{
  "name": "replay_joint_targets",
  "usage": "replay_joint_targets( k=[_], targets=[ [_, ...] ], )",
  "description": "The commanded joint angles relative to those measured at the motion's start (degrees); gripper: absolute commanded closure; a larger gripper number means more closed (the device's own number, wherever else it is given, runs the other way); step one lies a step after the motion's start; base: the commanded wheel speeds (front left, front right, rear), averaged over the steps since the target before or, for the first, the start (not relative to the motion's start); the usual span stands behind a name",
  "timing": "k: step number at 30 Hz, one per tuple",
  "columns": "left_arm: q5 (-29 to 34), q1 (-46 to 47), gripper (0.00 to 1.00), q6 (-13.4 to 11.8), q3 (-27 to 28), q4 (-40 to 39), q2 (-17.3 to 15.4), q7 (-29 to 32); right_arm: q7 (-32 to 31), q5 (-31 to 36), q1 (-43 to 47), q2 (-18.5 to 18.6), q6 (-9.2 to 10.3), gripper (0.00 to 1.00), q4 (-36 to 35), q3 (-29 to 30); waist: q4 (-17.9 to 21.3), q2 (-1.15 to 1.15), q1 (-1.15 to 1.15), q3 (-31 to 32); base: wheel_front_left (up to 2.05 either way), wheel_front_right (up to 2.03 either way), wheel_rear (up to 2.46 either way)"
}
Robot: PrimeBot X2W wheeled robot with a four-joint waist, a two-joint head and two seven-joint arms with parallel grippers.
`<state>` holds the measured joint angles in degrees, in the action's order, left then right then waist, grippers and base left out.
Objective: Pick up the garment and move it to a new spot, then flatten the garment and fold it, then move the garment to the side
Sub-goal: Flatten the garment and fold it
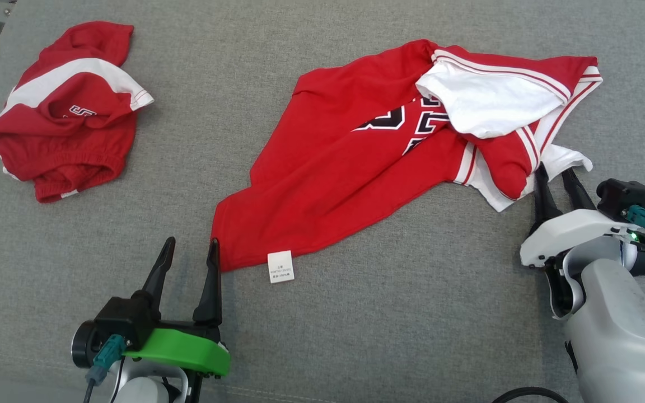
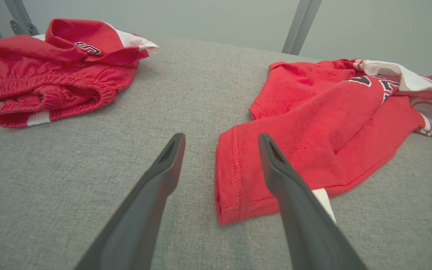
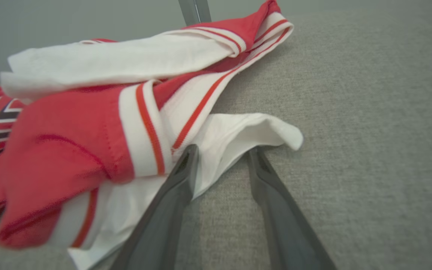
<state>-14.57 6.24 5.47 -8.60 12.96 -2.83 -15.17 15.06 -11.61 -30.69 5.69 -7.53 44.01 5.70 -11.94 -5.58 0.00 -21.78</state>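
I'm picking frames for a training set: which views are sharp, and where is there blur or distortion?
Head view: soft even light, jersey and its label sharp. Left wrist view: crisp cloth, but wide-angle stretch makes the fingers of the left gripper loom large. Right wrist view: the near red sleeve is blurred.

The garment (image 1: 350,184) lies on the table (image 1: 199,140), right of the shorts (image 1: 65,117) (well apart from them).

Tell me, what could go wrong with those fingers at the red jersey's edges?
The right fingers straddle only a thin white flap beneath the crumpled red fold; closing may catch one layer and leave the jersey bunched. The left fingers bracket the hem corner; a shallow pinch could slip off.
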Motion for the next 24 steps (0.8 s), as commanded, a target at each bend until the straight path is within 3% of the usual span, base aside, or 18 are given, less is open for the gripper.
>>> replay_joint_targets(
  k=[1, 2, 9, 24],
  targets=[
    [0.0, -0.1, 0.0, -0.2, 0.1, -0.2, -0.1, 0.1, -0.1, -0.5, 0.3, -0.2, 0.08, 0.89, 0.6, 0.2, -0.5, 0.0, 0.0, -0.5, 0.0, 0.0, 0.0],
    [0.0, -0.1, 0.0, -0.2, 0.2, -0.3, -0.1, 0.1, -0.1, -0.7, 0.3, -0.3, 0.08, 1.0, 0.6, 0.8, -0.5, 0.0, 0.0, -0.6, 0.0, 0.0, 0.0],
    [0.1, -0.5, 0.0, -0.2, 0.6, 0.0, -0.1, 0.1, 0.0, -0.8, 3.1, -0.9, 0.09, 1.0, -3.0, 2.2, 1.2, 0.0, 0.0, 1.0, 0.0, 0.0, 0.0],
    [1.1, -5.7, 0.0, 0.3, 3.5, 1.4, -0.1, 0.1, 0.0, -4.4, 21.4, -2.6, 0.09, 0.97, -17.1, -0.8, 11.5, 0.0, 0.0, 12.2, 0.0, 0.0, 0.0]
  ],
)
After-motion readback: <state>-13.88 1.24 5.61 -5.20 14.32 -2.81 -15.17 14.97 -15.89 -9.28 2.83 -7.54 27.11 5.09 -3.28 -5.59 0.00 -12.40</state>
